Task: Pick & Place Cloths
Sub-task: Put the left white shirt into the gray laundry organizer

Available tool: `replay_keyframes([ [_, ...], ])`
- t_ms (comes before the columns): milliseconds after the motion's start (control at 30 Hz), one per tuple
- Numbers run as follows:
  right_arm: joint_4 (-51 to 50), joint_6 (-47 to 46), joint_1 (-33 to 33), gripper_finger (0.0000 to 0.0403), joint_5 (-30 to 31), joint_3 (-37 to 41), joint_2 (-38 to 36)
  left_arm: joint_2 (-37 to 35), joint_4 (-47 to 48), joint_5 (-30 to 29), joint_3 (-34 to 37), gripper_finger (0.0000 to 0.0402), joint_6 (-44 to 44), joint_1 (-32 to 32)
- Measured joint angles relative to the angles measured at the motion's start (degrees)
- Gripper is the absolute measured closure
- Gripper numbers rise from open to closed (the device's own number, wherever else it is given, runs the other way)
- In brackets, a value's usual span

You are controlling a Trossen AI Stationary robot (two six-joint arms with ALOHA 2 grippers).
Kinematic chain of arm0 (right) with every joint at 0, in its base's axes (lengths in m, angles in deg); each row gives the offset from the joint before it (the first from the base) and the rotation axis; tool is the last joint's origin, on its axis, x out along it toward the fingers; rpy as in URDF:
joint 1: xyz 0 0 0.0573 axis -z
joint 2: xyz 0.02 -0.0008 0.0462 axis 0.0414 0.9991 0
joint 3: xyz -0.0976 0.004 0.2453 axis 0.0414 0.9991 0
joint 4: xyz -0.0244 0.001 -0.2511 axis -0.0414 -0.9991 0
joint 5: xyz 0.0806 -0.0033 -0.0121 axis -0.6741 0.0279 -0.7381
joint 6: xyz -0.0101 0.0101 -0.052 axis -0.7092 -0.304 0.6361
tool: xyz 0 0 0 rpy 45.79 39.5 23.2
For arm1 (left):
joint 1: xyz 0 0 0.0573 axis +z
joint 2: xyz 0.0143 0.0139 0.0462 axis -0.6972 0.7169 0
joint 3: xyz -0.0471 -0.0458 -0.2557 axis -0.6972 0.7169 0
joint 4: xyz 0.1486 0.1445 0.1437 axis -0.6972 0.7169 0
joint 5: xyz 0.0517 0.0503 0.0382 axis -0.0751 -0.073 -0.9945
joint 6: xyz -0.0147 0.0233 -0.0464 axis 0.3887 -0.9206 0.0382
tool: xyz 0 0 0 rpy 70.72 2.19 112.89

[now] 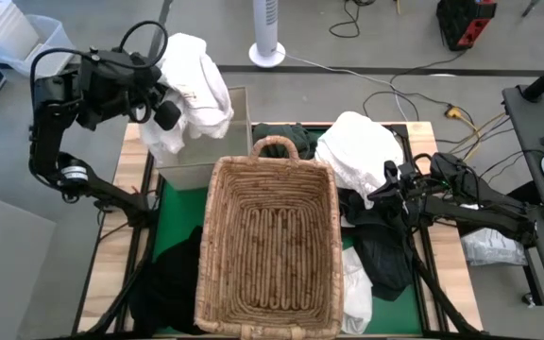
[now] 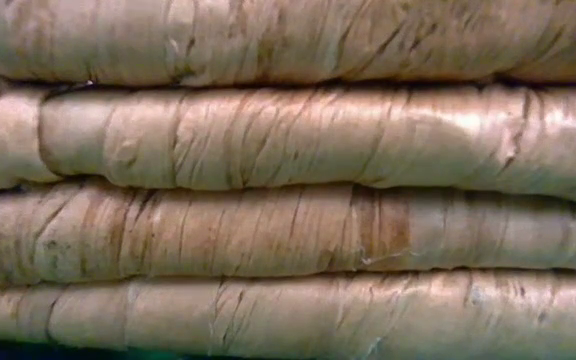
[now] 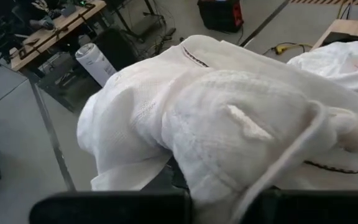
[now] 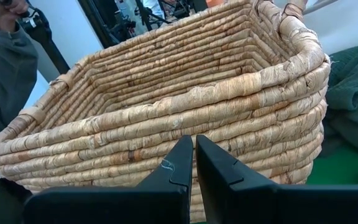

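High view: left hand (image 1: 166, 111) raised at far left, clenched on white cloth (image 1: 195, 85) hanging over grey box (image 1: 217, 151). Wicker basket (image 1: 267, 247) at tabletop (image 1: 121, 194) centre. Right hand (image 1: 388, 185) just right of basket, among white pile (image 1: 359, 151) and dark cloths (image 1: 385, 255).
Low view: basket wall (image 2: 288, 180) fills frame.
Left wrist view: white cloth (image 3: 229, 130) bunched in grip.
Right wrist view: right hand (image 4: 194, 163) fingers pressed together, empty, facing basket (image 4: 166, 112); dark green cloth (image 4: 353, 93) beside it.
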Motion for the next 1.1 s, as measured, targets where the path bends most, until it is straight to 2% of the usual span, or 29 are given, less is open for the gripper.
replay_keyframes([
  [367, 0.00, 4.53, 0.00, 0.0390, -0.43, 0.00, 0.00, 0.07, 2.13, 1.63, 2.40, 0.0401, -0.08, -0.02],
  [567, -0.03, 10.17, 0.00, 0.0390, -4.95, -0.28, 0.00, -0.02, 4.20, 6.25, 5.81, 0.0401, -0.80, -0.08],
  [800, 0.16, 3.70, 0.00, 0.0390, -5.02, -1.10, 0.00, -0.17, 4.19, 4.05, 6.78, 0.0401, 0.13, -0.05],
  [933, 0.30, 2.20, 0.00, 0.0390, -5.03, -1.96, 0.00, 0.31, 2.82, -2.07, 6.78, 0.0401, 0.25, -0.01],
  [1100, 0.36, 2.63, -0.02, 0.0390, -5.03, -2.03, 0.02, 1.27, 0.68, 1.57, 7.21, 0.0401, -2.51, 0.04],
])
